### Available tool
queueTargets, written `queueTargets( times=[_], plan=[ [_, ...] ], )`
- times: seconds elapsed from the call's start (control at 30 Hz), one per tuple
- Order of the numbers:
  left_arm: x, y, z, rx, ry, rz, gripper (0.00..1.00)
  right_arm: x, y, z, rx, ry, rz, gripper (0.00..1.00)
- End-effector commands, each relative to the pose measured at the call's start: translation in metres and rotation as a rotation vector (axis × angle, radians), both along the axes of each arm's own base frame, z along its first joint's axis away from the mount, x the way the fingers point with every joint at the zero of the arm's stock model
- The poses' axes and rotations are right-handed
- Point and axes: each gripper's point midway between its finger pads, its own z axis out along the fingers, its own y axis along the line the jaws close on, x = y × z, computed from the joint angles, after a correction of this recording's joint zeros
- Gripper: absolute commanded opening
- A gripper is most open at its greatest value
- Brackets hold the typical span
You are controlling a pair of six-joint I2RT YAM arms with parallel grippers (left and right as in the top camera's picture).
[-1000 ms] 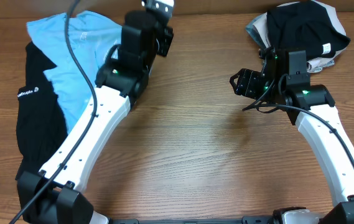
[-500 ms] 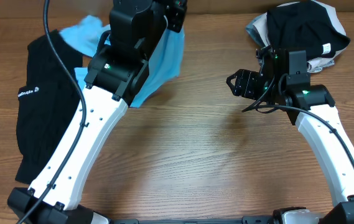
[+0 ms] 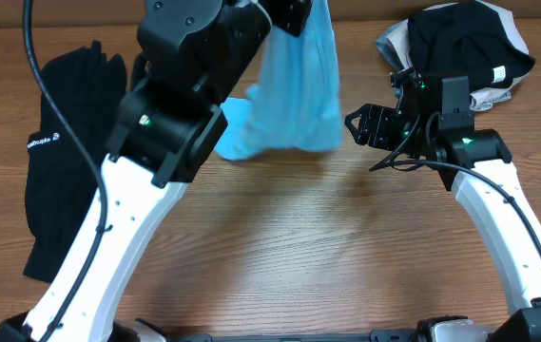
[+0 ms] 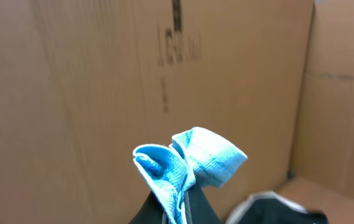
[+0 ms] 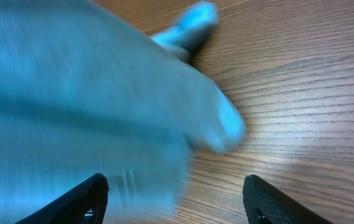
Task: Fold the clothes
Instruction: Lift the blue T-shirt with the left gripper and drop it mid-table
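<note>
**Overhead and wrist views.** The left tool [image 4: 180, 210], raised high over the table [image 3: 289, 256], is clamped shut on a bunched fold of the light blue T-shirt [image 3: 299, 90]. The shirt hangs below it at the table's far middle, in front of a cardboard wall [image 4: 71, 74]. The right tool [image 3: 357, 125] sits just beside the shirt's right edge with its fingers spread wide, and blurred blue cloth covers the left half of its wrist view. A black garment [image 3: 56, 161] with a small white logo lies at the table's left. A heap of black and white clothes [image 3: 465, 43] lies at the far right.

A robotics lab workspace. White robot arms [image 3: 503, 204] stand at a wood-grain table [image 3: 299, 247]. Cardboard boxes [image 4: 89, 93] stand behind.
</note>
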Motion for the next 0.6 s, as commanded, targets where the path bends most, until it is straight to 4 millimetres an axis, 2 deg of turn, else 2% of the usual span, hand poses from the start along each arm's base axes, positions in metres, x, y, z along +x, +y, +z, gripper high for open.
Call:
queueTargets(
  times=[0.0,0.07,0.13,0.23,0.3,0.43,0.57],
  plan=[
    [-0.031,0.014,0.024,0.002,-0.026,-0.022,0.04,0.003,0.000,0.019,0.003,-0.058,0.010,0.74],
    [-0.035,0.025,0.008,0.076,0.028,0.016,0.04,0.003,0.000,0.020,0.000,-0.065,0.015,0.76],
    [-0.034,0.045,-0.013,0.129,0.111,0.110,0.04,0.003,0.000,0.020,-0.007,-0.070,0.023,0.77],
    [-0.030,0.083,-0.053,0.234,0.258,0.298,0.04,0.004,0.000,0.020,-0.007,-0.074,0.023,0.77],
    [-0.033,0.103,-0.087,0.331,0.377,0.372,0.04,0.006,0.000,0.023,-0.005,-0.090,0.023,0.77],
    [-0.046,0.112,-0.144,0.482,0.577,0.357,0.04,0.018,0.002,0.032,0.003,-0.153,0.023,0.77],
    [-0.056,0.108,-0.191,0.543,0.763,0.318,0.04,0.038,0.012,0.033,0.012,-0.219,0.039,0.77]
  ],
)
